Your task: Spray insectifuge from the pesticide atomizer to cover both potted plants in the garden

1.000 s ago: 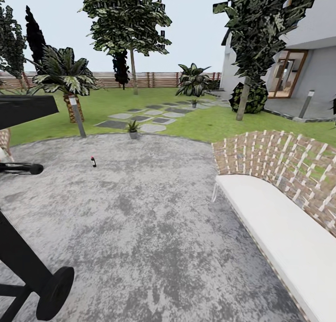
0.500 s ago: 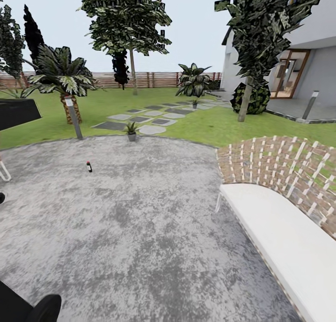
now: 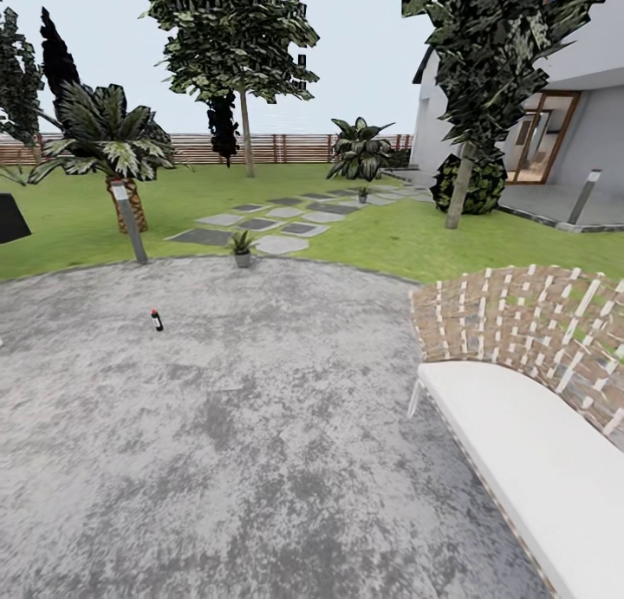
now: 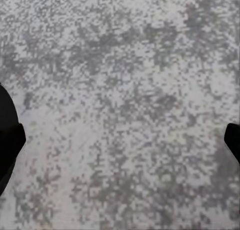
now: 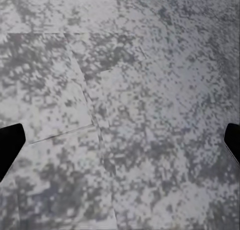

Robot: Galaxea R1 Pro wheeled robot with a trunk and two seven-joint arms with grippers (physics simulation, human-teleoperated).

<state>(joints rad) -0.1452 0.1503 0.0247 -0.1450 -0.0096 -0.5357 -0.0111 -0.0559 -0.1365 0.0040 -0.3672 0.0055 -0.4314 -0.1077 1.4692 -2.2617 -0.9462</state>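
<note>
Atomizer: the pesticide atomizer [image 3: 157,320] stands upright on paving, well ahead of both grippers.
Grippers: left gripper [image 4: 120,140] and right gripper [image 5: 120,140] spread wide, empty.
Approach: closing in squarely is advised.

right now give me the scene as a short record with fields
atomizer: small dark spray bottle with red top, upright on the grey paved patch
near plant: green rosette in low grey pot, at the paving's far edge
far plant: matching potted rosette, by the stepping stones
seat: white cushioned bench with woven back
left jaws: open, above paving
right jaws: open, above paving
</note>
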